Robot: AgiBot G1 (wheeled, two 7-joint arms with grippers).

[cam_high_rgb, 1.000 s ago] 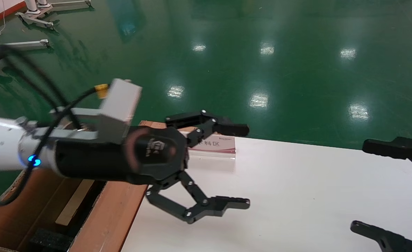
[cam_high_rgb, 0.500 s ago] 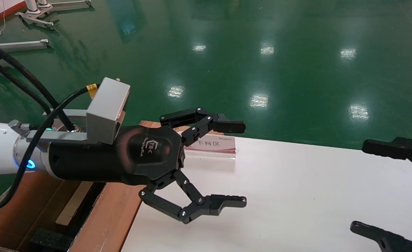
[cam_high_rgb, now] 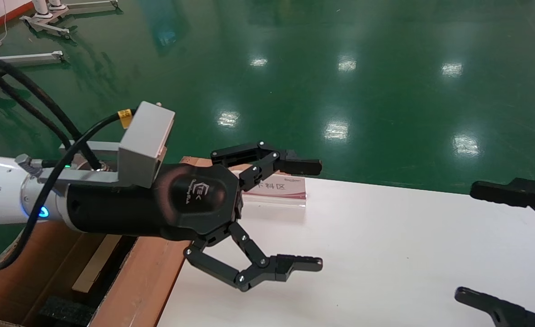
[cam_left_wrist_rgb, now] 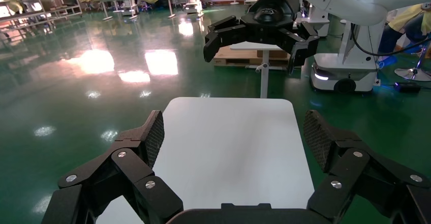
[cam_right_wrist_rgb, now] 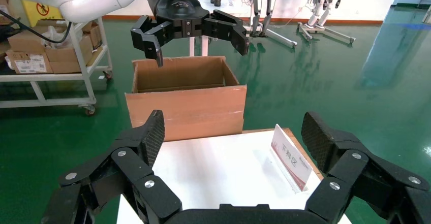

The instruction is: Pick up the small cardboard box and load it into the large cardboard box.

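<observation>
One large cardboard box (cam_high_rgb: 131, 272) stands beside the white worktop (cam_high_rgb: 385, 254); left gripper (cam_high_rgb: 315, 213) and right gripper (cam_high_rgb: 472, 243) both hang spread apart.

Left pincer (cam_high_rgb: 315, 213) and right pincer (cam_high_rgb: 465, 240) both spread wide.

A small sign (cam_high_rgb: 276, 188) stands on the white worktop (cam_high_rgb: 385, 254). It shows the Chinese words "下料区" in dark letters, with a red strip along the bottom. The right wrist view shows the same words on it. The left claw (cam_high_rgb: 315, 213) has a small logo on its black body, too small to read.
</observation>
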